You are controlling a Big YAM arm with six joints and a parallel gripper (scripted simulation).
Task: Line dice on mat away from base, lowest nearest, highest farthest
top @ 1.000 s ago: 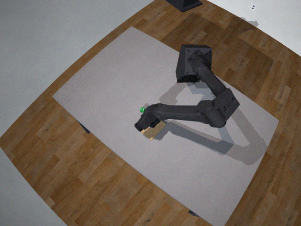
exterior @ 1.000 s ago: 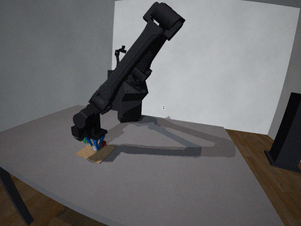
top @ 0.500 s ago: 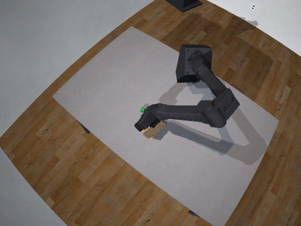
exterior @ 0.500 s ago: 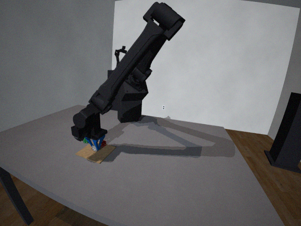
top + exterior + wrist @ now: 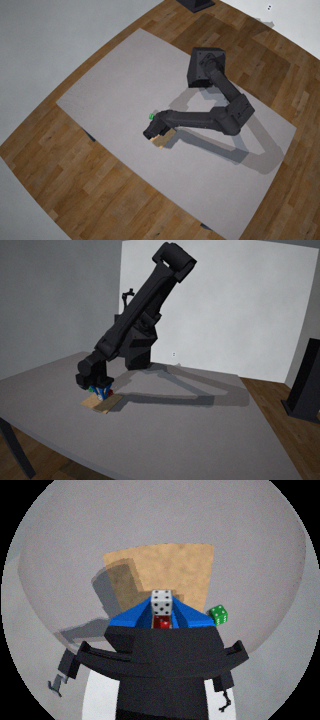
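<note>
Behind pincer (image 5: 160,615) in wrist view only: red die (image 5: 160,622).

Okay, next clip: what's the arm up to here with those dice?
The single dark arm is bent down over the tan mat, its end effector shut on the white die, held low at the mat's near edge. A red die sits just behind it between the blue fingers. The green die lies on the grey table, off the mat. The line of three is not yet laid out.
</note>
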